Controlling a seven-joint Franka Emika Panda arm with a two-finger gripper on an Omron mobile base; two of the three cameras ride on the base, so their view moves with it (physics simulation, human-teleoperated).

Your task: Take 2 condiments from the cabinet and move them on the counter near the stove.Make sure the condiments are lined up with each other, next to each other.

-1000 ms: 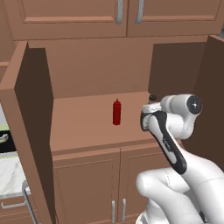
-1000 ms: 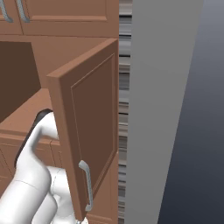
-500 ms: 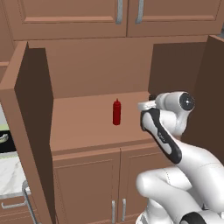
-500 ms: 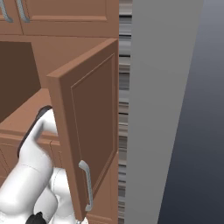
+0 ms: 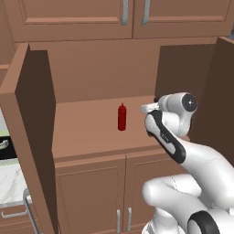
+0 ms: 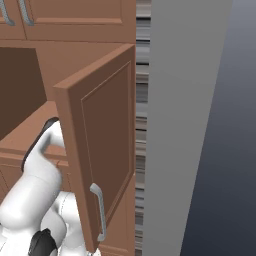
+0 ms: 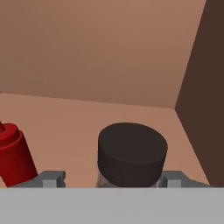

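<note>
The cabinet (image 5: 87, 130) stands open with both doors swung out. On its wooden shelf stands the slim red squeeze bottle (image 5: 121, 117), upright, left of my hand. In the hand view the squat dark bottle with the black cap (image 7: 131, 153) sits between my fingertips, close to the camera, with the red bottle (image 7: 13, 155) to its left. My gripper (image 7: 113, 179) straddles the dark bottle; a gap shows between the left fingertip (image 7: 53, 177) and the bottle, so the jaws are open around it. A strip of white marble counter (image 5: 9, 183) shows at the lower left. The stove is out of view.
The left door (image 5: 32, 132) and the right door (image 5: 221, 87) flank the shelf, and my arm reaches in close beside the right one (image 6: 105, 145). The dark side wall (image 7: 205, 87) stands just right of the dark bottle. Closed upper cabinets (image 5: 132, 18) hang above.
The arm's hand has shifted a little to the left, deeper over the shelf, then kept moving the same way. The red bottle has not moved.
</note>
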